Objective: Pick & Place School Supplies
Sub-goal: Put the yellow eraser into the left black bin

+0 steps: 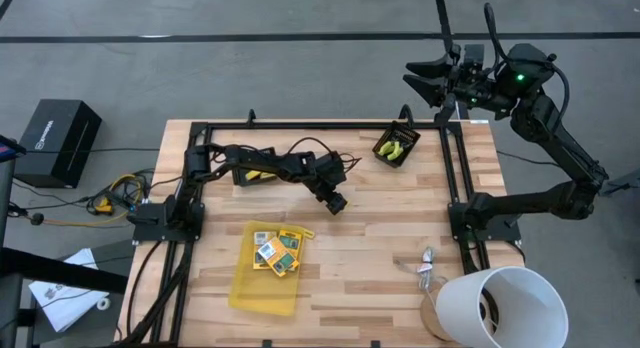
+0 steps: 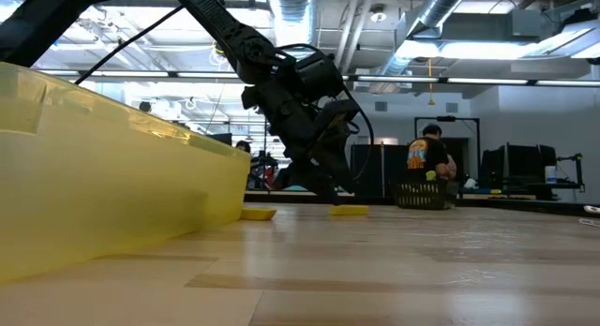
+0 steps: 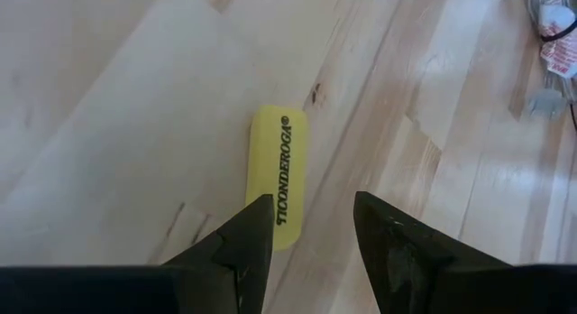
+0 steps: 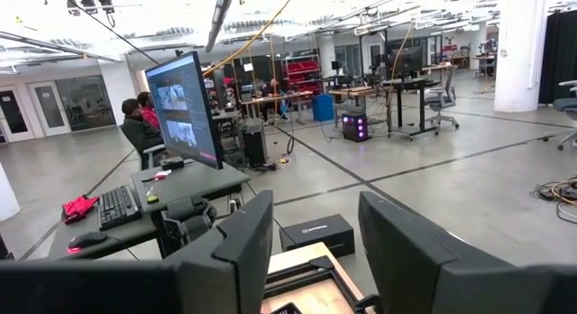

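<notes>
We find the left gripper (image 3: 311,228) poised, jaws apart and empty, over a yellow stick (image 3: 279,176); next, descend and close. Right gripper (image 4: 315,246) waits raised, jaws apart.

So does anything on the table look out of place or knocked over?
Nothing is knocked over: the white bucket stands upright at the table's corner, mouth facing up. The yellow tray does sit slightly askew.

A big open lab or workshop. Bare ducts (image 2: 450,26) run overhead. Desks carry monitors (image 4: 183,111) and keyboards (image 4: 117,206).
</notes>
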`<state>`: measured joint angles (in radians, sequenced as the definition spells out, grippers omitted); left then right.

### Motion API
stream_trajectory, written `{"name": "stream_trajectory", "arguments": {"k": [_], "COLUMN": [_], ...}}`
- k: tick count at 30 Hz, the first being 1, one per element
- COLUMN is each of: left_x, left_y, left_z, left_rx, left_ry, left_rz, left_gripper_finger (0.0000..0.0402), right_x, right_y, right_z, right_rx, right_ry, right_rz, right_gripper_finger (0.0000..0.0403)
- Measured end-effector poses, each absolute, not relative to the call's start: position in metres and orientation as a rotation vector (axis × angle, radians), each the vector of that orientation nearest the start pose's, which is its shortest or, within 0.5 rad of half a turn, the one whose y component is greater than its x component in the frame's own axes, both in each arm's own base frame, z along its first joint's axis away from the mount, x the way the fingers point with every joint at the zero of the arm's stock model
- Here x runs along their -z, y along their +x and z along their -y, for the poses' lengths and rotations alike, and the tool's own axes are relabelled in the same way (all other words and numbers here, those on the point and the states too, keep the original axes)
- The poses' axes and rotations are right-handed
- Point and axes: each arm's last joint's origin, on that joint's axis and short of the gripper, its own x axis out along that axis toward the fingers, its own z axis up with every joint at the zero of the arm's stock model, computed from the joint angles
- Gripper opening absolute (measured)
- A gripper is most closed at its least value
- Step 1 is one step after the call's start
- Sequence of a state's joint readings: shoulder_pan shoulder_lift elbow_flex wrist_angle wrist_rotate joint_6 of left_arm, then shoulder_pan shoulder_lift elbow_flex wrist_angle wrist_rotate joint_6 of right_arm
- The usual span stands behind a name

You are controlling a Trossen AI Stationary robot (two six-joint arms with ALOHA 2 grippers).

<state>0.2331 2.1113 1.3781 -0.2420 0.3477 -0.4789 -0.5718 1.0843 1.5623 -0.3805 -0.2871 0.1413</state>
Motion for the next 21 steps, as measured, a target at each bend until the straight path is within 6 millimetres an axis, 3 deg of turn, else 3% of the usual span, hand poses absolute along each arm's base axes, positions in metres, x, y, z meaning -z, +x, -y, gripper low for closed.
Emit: {"name": "stream_trajectory", "arguments": {"k": [8,21], "left_x": [-0.131,-0.124], "left_y": [0.419,0.422], "left_z": [-0.100,-0.095], "left_rx": [-0.135,-0.081], "left_ry": [-0.711,-0.729], "left_rz": [-0.949,-0.967], "left_gripper_finger": [0.0143,0.0143], "right_x": [-0.512,-0.512], "right_y": [0.157,0.157], "right_z": [0.091,0.091], "right_rx": [0.278,0.278], "right_ry": [0.099,0.098], "right_rz": [0.109,0.108], "right_gripper_finger": [0.0155,0.0154]}}
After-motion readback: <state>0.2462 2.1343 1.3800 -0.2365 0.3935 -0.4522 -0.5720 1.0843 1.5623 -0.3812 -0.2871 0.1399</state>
